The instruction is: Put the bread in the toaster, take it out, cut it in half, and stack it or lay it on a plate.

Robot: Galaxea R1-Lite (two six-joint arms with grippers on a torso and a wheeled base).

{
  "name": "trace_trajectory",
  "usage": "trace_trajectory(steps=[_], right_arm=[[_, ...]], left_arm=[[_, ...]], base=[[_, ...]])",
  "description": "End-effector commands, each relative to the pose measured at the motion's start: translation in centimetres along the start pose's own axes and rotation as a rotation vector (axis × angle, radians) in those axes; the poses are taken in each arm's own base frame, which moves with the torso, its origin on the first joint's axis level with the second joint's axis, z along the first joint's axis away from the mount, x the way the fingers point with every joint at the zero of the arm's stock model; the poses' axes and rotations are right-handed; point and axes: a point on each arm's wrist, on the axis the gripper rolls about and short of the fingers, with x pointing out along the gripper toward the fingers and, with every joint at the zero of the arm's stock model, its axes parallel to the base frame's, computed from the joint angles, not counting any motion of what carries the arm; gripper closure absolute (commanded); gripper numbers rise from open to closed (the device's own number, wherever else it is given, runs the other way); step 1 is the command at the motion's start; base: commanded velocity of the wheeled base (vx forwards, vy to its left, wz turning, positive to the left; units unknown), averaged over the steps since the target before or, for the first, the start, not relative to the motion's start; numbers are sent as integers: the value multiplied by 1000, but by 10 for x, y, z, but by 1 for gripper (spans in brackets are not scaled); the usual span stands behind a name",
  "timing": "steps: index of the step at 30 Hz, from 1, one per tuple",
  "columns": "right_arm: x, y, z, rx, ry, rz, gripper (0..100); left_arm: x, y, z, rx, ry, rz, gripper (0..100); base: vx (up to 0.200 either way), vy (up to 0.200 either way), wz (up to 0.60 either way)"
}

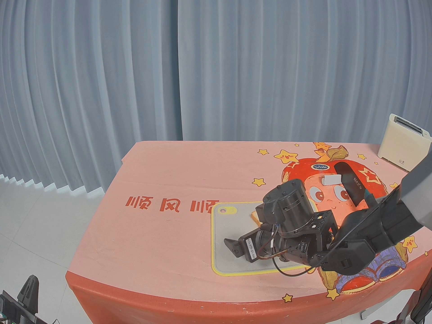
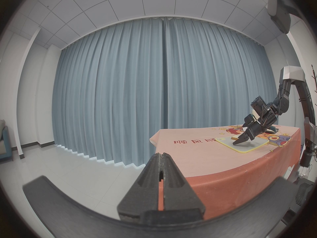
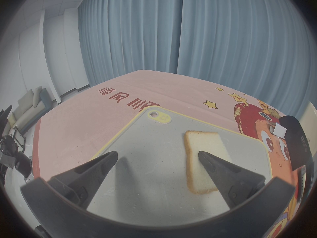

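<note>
While right tool [image 3: 158, 153] hangs spread wide over bread [image 3: 202, 142], holding nothing | left tool [image 2: 160, 156] pressed together, empty

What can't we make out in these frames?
- Bread: head view, right gripper covers all but a corner.
- Toaster: head view, cut by the right edge; slot contents unseen.
- Black object: head view, right arm hides its lower end; identity unclear.

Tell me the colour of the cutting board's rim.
Yellow, around a grey cutting board; the right wrist view shows it best.
</note>
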Motion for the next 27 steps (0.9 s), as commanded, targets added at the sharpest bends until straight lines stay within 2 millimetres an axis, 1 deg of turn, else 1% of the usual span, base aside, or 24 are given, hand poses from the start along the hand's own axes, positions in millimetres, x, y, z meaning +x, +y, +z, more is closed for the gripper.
trace_trajectory(steps=[1,2,3,18,24,27], right_arm=[[1,0,-2,-2,9,-3,0],[1,0,-2,-3,9,-2,0],[1,0,-2,-3,10,-2,100],[1,-4,-4,-1,11,-49,100],[-5,-5,0,3,-8,-48,100],[-13,-6,5,11,-34,-43,100]], left_arm=[[1,0,-5,0,9,0,100],[1,0,-5,0,9,0,100],[1,0,-5,0,9,0,100],[1,0,-5,0,9,0,100],[1,0,-5,0,10,0,100],[1,0,-5,0,9,0,100]], base=[[0,0,0],[0,0,0],[0,0,0],[0,0,0],[0,0,0],[0,0,0]])
